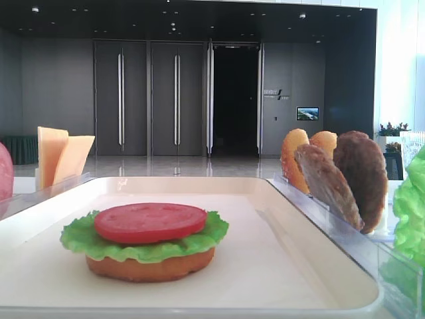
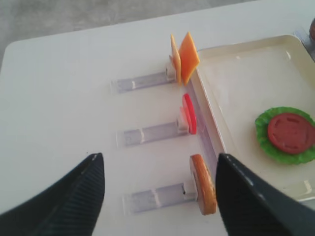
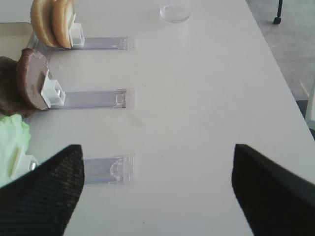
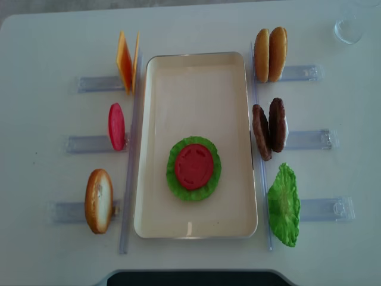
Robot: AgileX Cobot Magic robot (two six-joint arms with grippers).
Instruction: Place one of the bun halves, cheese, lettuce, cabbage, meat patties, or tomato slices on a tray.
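Currently, stack: bun half [image 1: 150,264], lettuce [image 4: 193,168] and one tomato slice [image 4: 193,166] sit on the tray [image 4: 196,77], toward its near end.
Candidates: your nearest picks are the cheese [image 2: 184,57], the spare tomato slice [image 2: 189,113] and a bun half [image 2: 203,184], each upright in its holder on the bench [image 2: 64,93]; the meat patties [image 4: 269,129] stand right of the tray.
Left pincer [image 2: 160,196]: jaws wide, empty, hovering over the bench.
Right pincer [image 3: 157,189]: jaws wide, empty.
Handling: you should expect light, stiff, slick plastic; pinch the flat faces near the top edge.
Views: the overhead alone shows all the holders at once; the low view alone shows the stack's layers.
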